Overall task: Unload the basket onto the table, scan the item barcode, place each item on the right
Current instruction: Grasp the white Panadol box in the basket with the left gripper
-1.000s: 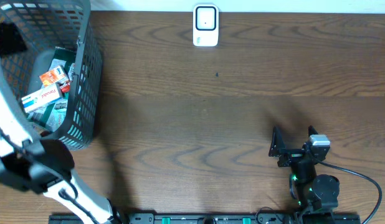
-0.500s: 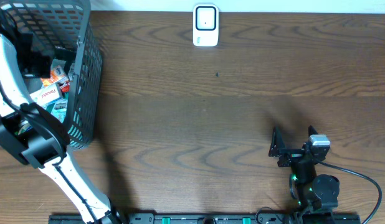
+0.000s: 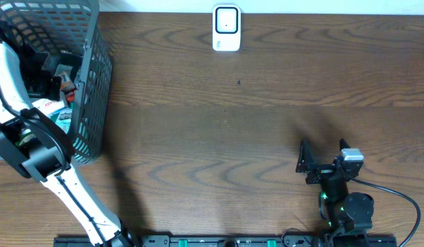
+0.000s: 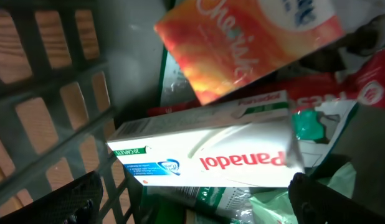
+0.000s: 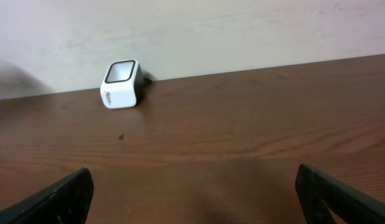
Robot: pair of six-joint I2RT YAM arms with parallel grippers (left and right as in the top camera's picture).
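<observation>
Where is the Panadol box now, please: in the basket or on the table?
Inside: the Panadol box lies by the grid wall of the basket, beside an orange pack.

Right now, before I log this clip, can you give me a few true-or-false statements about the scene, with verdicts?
1. The left claw is open inside the basket. True.
2. The scanner lies in the basket. False: it stands on the table, at the far edge.
3. The right claw grips a box. False: it is open and holds nothing.
4. A white box printed "Panadol" lies in the basket, under the left claw. True.
</observation>
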